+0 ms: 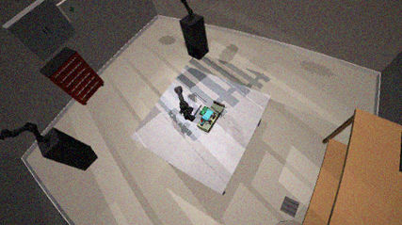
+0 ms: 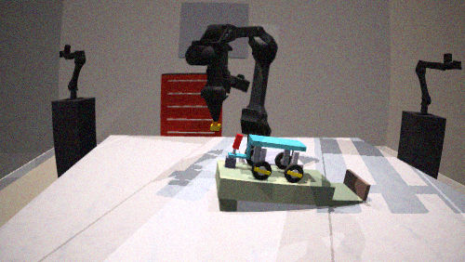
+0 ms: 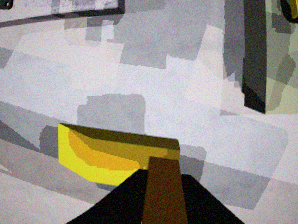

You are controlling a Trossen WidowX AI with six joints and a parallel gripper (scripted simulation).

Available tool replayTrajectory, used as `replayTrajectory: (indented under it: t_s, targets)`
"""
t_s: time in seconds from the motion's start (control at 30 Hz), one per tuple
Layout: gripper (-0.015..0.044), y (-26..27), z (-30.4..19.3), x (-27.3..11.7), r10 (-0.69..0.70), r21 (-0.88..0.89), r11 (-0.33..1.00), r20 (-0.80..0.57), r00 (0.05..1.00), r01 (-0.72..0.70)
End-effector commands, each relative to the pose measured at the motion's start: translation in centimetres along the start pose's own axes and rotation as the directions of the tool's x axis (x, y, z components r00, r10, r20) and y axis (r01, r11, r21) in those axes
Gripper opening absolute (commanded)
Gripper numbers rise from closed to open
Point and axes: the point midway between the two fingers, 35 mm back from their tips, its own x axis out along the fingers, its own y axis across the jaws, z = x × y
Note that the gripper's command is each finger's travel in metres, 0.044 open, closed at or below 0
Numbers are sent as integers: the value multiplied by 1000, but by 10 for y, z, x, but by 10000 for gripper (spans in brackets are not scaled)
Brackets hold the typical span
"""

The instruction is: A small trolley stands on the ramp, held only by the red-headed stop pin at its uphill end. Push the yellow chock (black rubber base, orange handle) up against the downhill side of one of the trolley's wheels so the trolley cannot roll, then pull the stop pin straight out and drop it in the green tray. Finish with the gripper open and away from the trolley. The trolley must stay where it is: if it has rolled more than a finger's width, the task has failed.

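The yellow chock (image 2: 215, 126) (image 3: 112, 161) hangs in the air, its orange handle (image 3: 164, 195) between my fingers. My gripper (image 2: 215, 121) (image 3: 162, 181) is shut on it, higher than the trolley and off the ramp's uphill end in the exterior view. The trolley (image 2: 277, 143) (image 1: 208, 115), with a cyan top and black wheels, stands on the pale green ramp (image 2: 274, 189) (image 3: 283, 92). The red-headed stop pin (image 2: 238, 141) stands at its uphill end, slightly tilted. The green tray (image 1: 203, 109) shows only as a small patch beside the trolley; the exterior view does not show it.
A brown end board (image 2: 357, 185) stands at the ramp's low end. A speckled grey plate with a dark edge (image 3: 85, 7) lies at the upper left of the wrist view. Two other arms stand on black pedestals (image 2: 74, 135) (image 2: 423, 141) beyond the table (image 2: 153, 232).
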Motion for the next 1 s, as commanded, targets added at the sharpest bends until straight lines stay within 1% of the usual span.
replayTrajectory:
  t_s: [0.0, 0.3, 0.97]
  targets:
    - [0, 0, 0, 0, 0, -132, 991, 5, 1000, 1]
    - [0, -1, 3, 0, 0, -153, 988, 5, 1000, 1]
    - [0, -14, 77, 0, -2, -153, 988, 11, 1000, 3]
